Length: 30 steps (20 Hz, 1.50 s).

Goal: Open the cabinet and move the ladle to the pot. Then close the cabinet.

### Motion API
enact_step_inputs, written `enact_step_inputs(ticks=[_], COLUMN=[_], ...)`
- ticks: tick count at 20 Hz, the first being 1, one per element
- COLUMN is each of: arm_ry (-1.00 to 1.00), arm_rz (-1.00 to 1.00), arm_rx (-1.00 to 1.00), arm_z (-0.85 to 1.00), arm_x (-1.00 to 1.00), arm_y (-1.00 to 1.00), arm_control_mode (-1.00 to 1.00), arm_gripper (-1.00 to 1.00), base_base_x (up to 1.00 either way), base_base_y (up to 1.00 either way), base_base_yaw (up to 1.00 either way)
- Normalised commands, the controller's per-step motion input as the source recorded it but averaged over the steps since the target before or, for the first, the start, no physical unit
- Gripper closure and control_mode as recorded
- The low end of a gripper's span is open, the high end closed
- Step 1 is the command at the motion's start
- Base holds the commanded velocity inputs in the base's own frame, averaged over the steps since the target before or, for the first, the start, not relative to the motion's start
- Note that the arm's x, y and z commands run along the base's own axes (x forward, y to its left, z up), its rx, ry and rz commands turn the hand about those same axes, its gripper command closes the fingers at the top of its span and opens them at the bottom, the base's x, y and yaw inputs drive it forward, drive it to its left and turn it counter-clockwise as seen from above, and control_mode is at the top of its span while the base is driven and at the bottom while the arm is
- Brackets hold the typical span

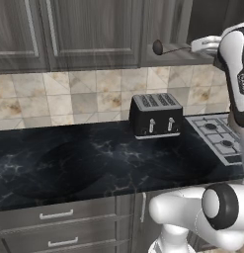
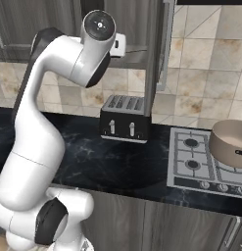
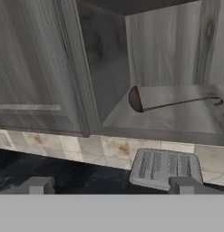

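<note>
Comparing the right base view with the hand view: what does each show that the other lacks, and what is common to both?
Right base view alone: the pot at the back right of the stove, the cabinet door swung open and seen edge-on, and the black counter's front edge.

Hand view alone: the open cabinet's inside, with the ladle lying on its shelf, bowl towards the left, and the open gripper apart from it, below and in front of the shelf.

Both: the toaster on the dark counter, the tiled backsplash, and grey wood-grain cabinet fronts.
</note>
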Motion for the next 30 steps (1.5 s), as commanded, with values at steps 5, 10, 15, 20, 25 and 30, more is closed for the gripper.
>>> enact_step_inputs(ticks=[5,10,15,20,25,30], arm_ry=[0.01,0.08,0.12,0.12,0.08,0.03], arm_rz=[0.0,0.0,0.0,0.0,0.0,0.01], arm_rx=[0.0,0.0,0.0,0.0,0.0,0.0], arm_z=[-0.1,0.0,0.0,0.0,0.0,-0.06], arm_x=[0.64,0.72,0.65,0.51,0.43,0.39], arm_y=[0.06,0.0,0.0,0.01,0.06,0.11], arm_control_mode=[-1.0,-1.0,-1.0,-1.0,-1.0,-1.0], arm_gripper=[-1.0,-1.0,-1.0,-1.0,-1.0,-1.0], base_base_x=[0.0,0.0,0.0,0.0,0.0,0.0], base_base_y=[0.0,0.0,0.0,0.0,0.0,0.0], base_base_yaw=[0.0,0.0,0.0,0.0,0.0,0.0])
